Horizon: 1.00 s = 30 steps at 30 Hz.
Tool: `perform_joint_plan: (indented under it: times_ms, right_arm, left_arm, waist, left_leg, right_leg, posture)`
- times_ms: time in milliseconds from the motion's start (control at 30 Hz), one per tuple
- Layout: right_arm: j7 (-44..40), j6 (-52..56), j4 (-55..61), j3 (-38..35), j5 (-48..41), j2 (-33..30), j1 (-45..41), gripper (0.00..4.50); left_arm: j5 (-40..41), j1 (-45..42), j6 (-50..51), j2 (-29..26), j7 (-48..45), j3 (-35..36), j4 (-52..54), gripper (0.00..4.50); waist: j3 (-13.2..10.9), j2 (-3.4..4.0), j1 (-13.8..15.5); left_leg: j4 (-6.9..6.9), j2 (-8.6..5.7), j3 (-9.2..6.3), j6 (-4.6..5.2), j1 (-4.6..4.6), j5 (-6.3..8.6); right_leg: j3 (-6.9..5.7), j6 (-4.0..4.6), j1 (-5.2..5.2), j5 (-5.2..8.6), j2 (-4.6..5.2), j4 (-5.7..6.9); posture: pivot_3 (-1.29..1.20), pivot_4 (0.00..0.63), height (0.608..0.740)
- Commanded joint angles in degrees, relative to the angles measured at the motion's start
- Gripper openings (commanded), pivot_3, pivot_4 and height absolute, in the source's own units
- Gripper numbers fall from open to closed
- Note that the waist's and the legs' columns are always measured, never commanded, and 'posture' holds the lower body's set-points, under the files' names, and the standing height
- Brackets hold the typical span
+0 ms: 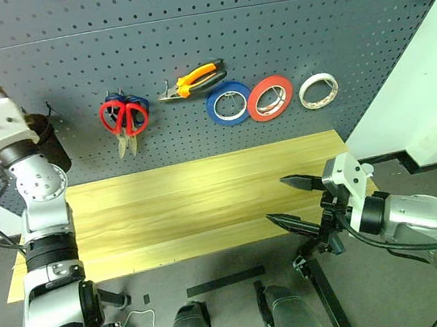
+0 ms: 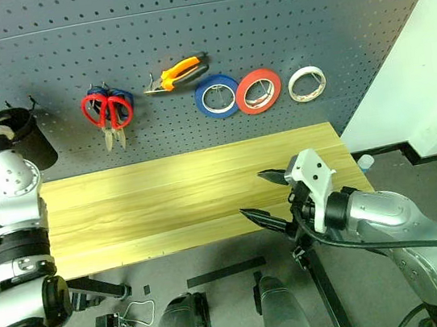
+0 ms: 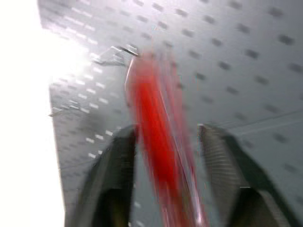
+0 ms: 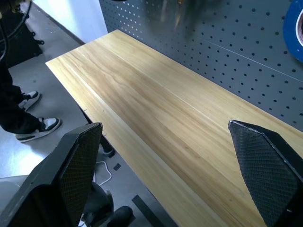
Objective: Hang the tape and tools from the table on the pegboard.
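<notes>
A: The dark grey pegboard fills the back, and the light wooden table stands under it. What hangs on the board?

B: From the head view: the red-handled scissors over a blue-handled pair, then the orange-and-black pliers, a blue roll, a red roll and the cream-white tape at the right end.

A: And the left gripper?

B: It is raised at the board's left side, near a black cup. The left wrist view shows more: a blurred red handle, the screwdriver, stands between the fingers, close to a metal hook. There is a gap on both sides, so the fingers are parted. I cannot tell if one pad touches it.

A: The right gripper?

B: Wide apart and holding nothing, over the table's front right corner. Its wrist view shows also a person's shoes on the floor.
</notes>
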State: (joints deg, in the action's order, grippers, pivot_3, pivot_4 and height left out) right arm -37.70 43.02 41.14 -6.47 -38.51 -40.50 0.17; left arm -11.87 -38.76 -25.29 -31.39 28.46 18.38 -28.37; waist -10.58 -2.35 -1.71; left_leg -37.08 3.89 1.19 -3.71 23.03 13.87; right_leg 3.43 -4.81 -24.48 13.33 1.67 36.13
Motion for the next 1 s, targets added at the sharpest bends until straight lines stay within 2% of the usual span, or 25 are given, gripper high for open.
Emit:
perform_joint_plan:
  times_ms: [33, 133, 400, 633, 800, 1000]
  right_arm:
    - [-0.31, -1.23, 0.11, -1.02, 0.3, -0.83, -0.43, 4.5]
    - [-0.36, -1.47, -0.3, -0.84, 0.45, -0.94, -0.84, 4.5]
    - [-0.93, -5.08, -4.41, 4.13, 4.16, 1.28, -4.69, 4.5]
    - [-1.97, -14.71, -16.48, 12.45, 11.01, 10.58, -14.23, 4.5]
    - [-3.85, -23.02, -26.94, 15.65, 15.09, 17.42, -19.13, 4.5]
    - [-6.23, -30.14, -37.0, 16.28, 17.93, 22.06, -23.98, 4.5]
  left_arm:
    - [-0.56, -0.95, 0.29, -1.7, 1.84, 1.92, 3.0, 3.49]
    - [-1.25, -1.95, 0.3, -2.35, 1.99, 1.33, 3.08, 4.49]
    - [-0.91, -4.27, 0.03, -1.81, -1.08, -0.6, 11.26, 4.49]
    - [0.43, -3.43, 7.34, -0.77, -9.39, -2.46, 26.23, 4.49]
    - [0.35, 3.7, 13.65, 1.81, -11.77, -0.72, 36.65, 4.49]
    - [0.01, 13.4, 21.35, 6.78, -14.28, -0.79, 48.11, 4.49]
  waist:
    - [0.0, 0.0, -0.1]
    - [0.0, 0.0, -0.37]
    - [0.07, -0.07, -0.89]
    - [0.65, -0.21, -0.12]
    - [2.51, -0.11, 2.78]
    - [4.12, -0.45, 8.0]
  left_leg:
    - [0.0, 0.0, 0.0, 0.0, 0.0, 0.0]
    - [-0.02, -0.01, 0.0, 0.0, 0.0, 0.0]
    - [-0.02, -0.01, 0.0, -0.01, 0.07, 0.0]
    - [-0.02, -0.03, 0.0, -0.02, 0.09, -0.01]
    - [0.1, -0.03, 0.02, -0.01, 0.04, -0.01]
    - [0.0, -0.03, 0.01, -0.09, 0.04, -0.05]
  right_leg:
    - [0.0, 0.0, 0.0, 0.0, 0.0, 0.0]
    - [0.0, 0.02, 0.0, 0.01, 0.01, 0.0]
    - [-0.01, -0.11, -0.03, -0.07, 0.0, -0.02]
    - [-0.03, -0.24, -0.03, -0.17, -0.02, -0.02]
    - [-0.04, -0.27, -0.06, -0.18, -0.06, -0.01]
    - [-0.1, -0.18, -0.02, -0.24, -0.08, -0.02]
  posture:
    - [-0.11, 0.199, 0.721]
    - [-0.11, 0.193, 0.721]
    - [-0.05, 0.129, 0.721]
    - [0.18, 0.043, 0.721]
    - [0.32, 0.0, 0.721]
    - [0.4, 0.0, 0.721]
